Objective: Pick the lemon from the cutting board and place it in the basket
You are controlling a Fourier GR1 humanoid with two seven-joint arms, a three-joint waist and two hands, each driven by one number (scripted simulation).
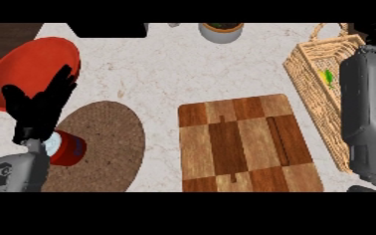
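Counter: pale marble with thin grey veins, it fills most of the view.
Mat: round, brown, woven, at the lower left of the counter.
Plate: red, at the left edge, above the mat.
Can: red with a pale lid, it lies on the mat's left side.
Pot: grey, round, at the top edge, dark inside.
Dark block: black, at the top edge, left of the pot.
Corner: dark brown surface at the upper left, beyond the counter.
Light: even, soft, no strong shadows.
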